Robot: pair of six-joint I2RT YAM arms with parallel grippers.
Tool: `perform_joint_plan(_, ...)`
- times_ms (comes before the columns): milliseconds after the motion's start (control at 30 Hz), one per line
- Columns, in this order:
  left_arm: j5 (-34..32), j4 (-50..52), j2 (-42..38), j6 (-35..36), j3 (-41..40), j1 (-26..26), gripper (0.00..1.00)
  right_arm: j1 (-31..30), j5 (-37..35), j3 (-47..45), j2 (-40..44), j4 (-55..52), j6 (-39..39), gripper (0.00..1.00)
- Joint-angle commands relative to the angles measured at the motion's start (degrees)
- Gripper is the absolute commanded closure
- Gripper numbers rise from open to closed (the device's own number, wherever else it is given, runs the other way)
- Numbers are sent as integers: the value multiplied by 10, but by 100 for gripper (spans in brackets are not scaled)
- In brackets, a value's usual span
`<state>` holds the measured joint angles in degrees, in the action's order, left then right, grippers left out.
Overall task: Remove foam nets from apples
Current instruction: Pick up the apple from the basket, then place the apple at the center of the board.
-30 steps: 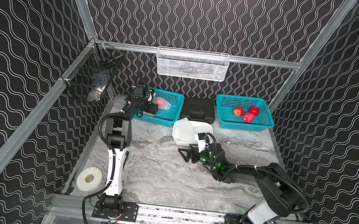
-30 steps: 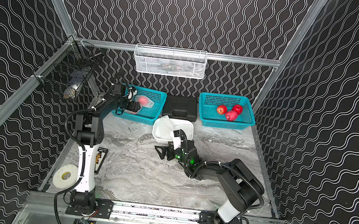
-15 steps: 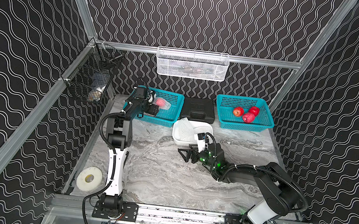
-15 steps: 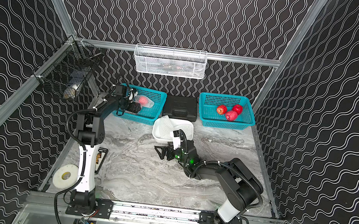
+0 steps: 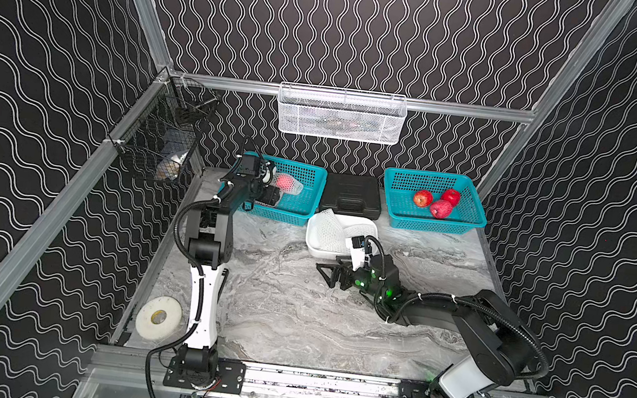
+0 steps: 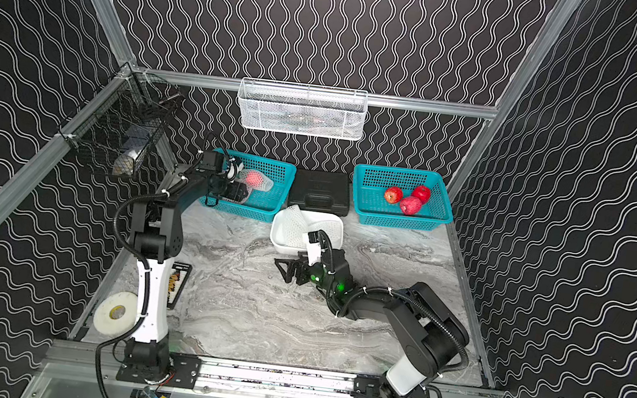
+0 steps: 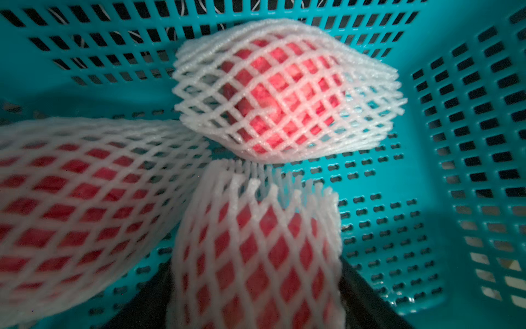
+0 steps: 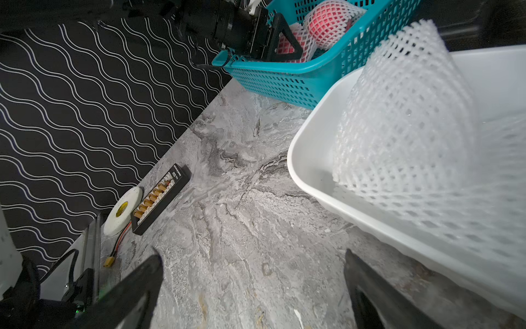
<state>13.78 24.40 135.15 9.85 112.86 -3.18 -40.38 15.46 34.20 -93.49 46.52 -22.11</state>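
Note:
Three apples in foam nets lie in the left teal basket [image 5: 299, 206]: a near one [image 7: 256, 250], one beside it [image 7: 71, 199] and a far one [image 7: 284, 91]. My left gripper [image 7: 256, 270] reaches into that basket [image 6: 237, 191], and its dark fingers [image 7: 367, 302] touch both sides of the near netted apple. Three bare apples [image 5: 441, 209] sit in the right teal basket [image 5: 432, 226]. An empty foam net [image 8: 404, 114] stands in the white tub [image 8: 307, 159]. In front of the tub my right gripper [image 8: 252, 265] hangs open over the marble tabletop [image 5: 327, 272], holding nothing.
A black case [image 5: 352, 195] lies between the two teal baskets. On the left of the table are a tape roll [image 5: 159, 316] and a black connector board [image 8: 160, 199]. A white wire basket [image 5: 340, 114] hangs on the back rail, a black wire basket [image 5: 159, 145] on the left rail.
My left gripper has stayed in the left teal basket and its jaws have narrowed round the near netted apple. The right arm has not moved.

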Motion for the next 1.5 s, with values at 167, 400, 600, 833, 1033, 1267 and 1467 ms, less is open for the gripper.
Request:
perform_joint_plan(167, -4, -22, -31, -12, -16, 0, 42, 0, -8, 0, 4, 19, -9, 0)
perform_joint_plan(400, -9, -25, -72, -22, -34, 0, 42, 0, -16, -5, 9, 22, -7, 0)
perform_joint_plan(600, -6, -32, -119, -37, -64, 1, 42, 0, -26, -12, 16, 27, -6, 0)
perform_joint_plan(833, -1, -53, -210, -70, -125, 19, 42, 1, -51, -24, 35, 29, 3, 0)
perform_joint_plan(1033, -35, -121, -333, -117, -244, 93, 42, 3, -93, -42, 68, 24, 18, 0)
perform_joint_plan(1267, -66, -225, -463, -196, -444, 193, 42, 9, -170, -85, 134, 31, 43, 0)
perform_joint_plan(1467, -74, -260, -551, -208, -589, 293, 44, 18, -225, -115, 190, 28, 56, 0)
